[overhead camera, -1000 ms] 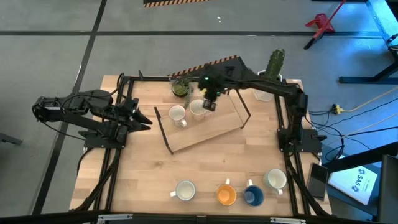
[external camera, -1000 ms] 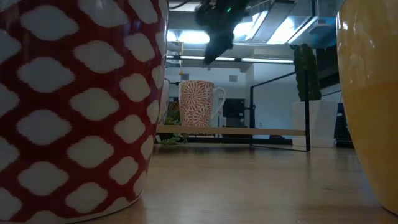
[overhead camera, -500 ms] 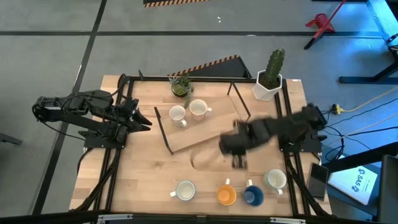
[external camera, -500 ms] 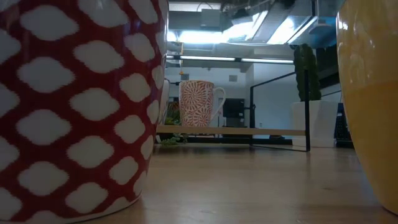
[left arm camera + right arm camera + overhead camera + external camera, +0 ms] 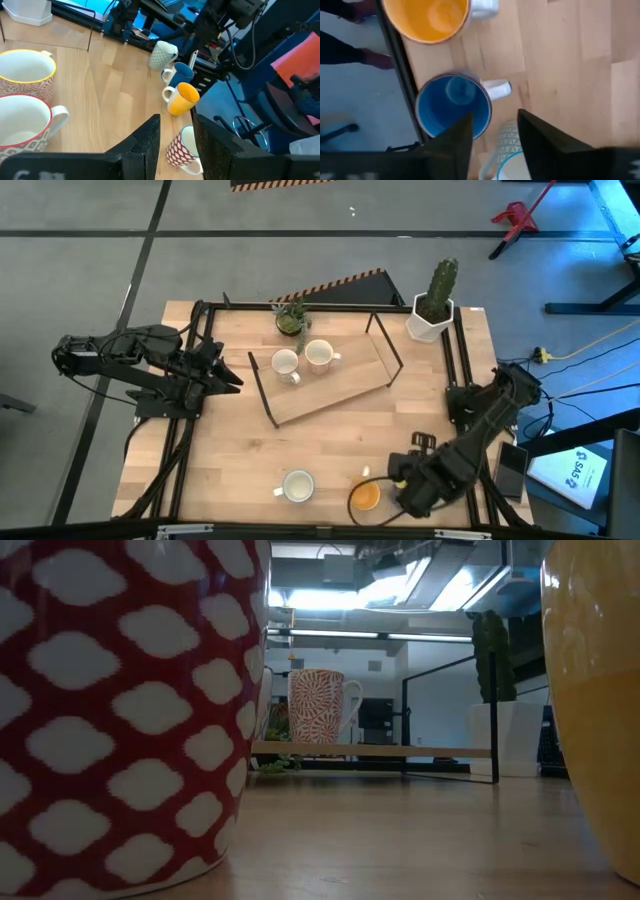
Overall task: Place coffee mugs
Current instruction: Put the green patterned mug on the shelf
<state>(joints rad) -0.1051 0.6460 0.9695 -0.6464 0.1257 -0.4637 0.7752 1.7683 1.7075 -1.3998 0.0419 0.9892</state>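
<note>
Upright blue mug (image 5: 452,105); handle sideways

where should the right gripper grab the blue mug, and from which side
Probably the rim. The blue mug stands upright with its mouth open to the right gripper, which hovers above with fingers open. Come straight down, one finger inside the wall and one outside, on the side away from the white handle. The orange mug and a patterned mug sit close by, so keep the fingers off those sides.
</note>
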